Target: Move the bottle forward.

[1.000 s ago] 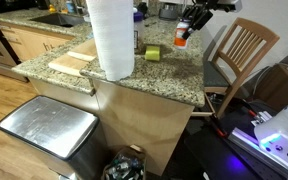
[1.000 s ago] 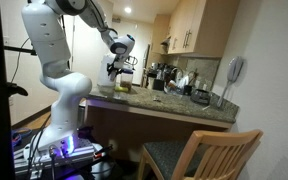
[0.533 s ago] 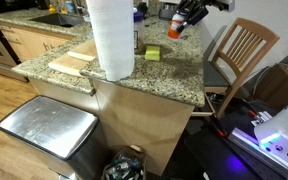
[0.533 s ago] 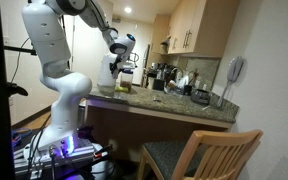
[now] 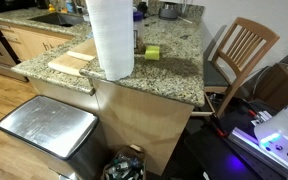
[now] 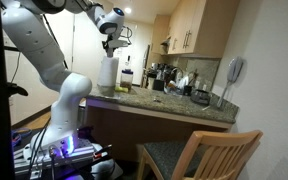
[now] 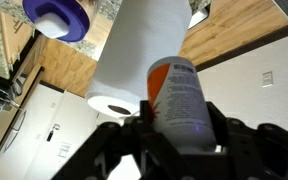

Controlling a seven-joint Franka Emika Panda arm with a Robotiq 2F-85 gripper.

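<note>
now | tool [image 7: 181,128] grips bottle [image 7: 174,90] | high over roll [image 5: 111,38] near counter [image 5: 174,75] edge

The bottle [image 7: 174,100] is a slim cylinder with an orange-red band at one end and a pale printed label along the rest of its body. In the wrist view it lies at 4 o'clock from frame centre, the orange end pointing to 12 o'clock with a slight lean toward 11. It is clamped at its lower body between the fingers of the gripper [image 7: 179,128], clear of any surface.
</note>
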